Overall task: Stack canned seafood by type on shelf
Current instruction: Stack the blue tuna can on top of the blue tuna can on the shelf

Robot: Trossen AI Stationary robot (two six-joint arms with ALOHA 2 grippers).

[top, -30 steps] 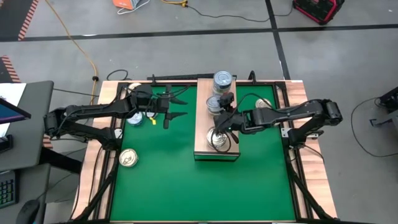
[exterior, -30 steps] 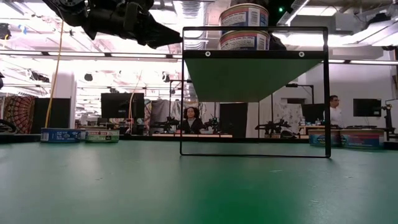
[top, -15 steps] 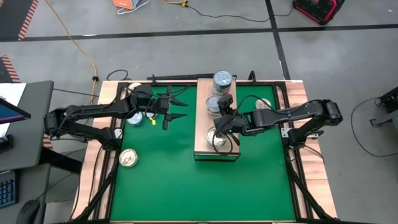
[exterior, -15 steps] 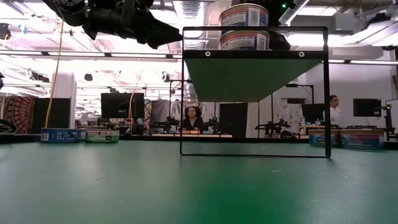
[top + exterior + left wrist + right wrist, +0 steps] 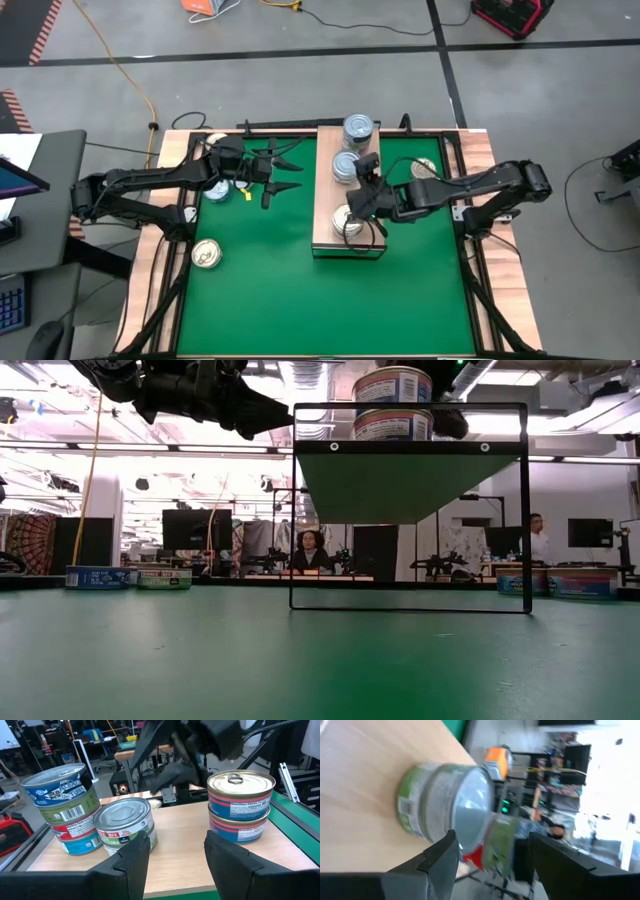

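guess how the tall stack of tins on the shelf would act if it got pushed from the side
The tall stack looks uneven, its top tin sitting askew, so a nudge would probably topple it. Loose tins would likely roll. The wooden shelf looks smooth, so the bottom tin may slide.

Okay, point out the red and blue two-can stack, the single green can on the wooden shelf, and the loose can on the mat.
red and blue two-can stack [image 5: 240, 806]: left wrist view, side labels.
single green can [image 5: 125, 824]: left wrist view, side wall.
loose can [image 5: 207, 255]: high view, top lid.
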